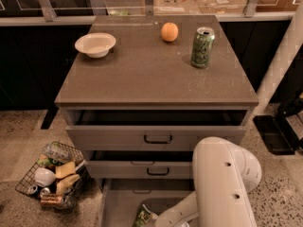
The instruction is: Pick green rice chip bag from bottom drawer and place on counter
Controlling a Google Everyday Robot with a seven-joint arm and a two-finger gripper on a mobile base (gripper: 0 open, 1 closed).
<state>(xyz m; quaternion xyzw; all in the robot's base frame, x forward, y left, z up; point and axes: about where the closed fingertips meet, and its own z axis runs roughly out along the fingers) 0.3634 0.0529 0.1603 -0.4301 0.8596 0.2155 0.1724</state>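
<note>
The bottom drawer (120,202) stands pulled open at the lower edge of the camera view, its grey tray interior showing. The green rice chip bag (143,216) lies in it, only its top part visible at the frame's bottom edge. My white arm (222,183) reaches down into the drawer from the right. The gripper itself is below the frame edge and out of view, next to the bag. The counter (147,70) is the flat grey-brown top of the cabinet.
On the counter stand a white bowl (95,44), an orange (169,31) and a green drink can (202,47). The two upper drawers (157,138) are partly open. A wire basket (49,174) with items sits on the floor at left. A white post (284,56) rises at right.
</note>
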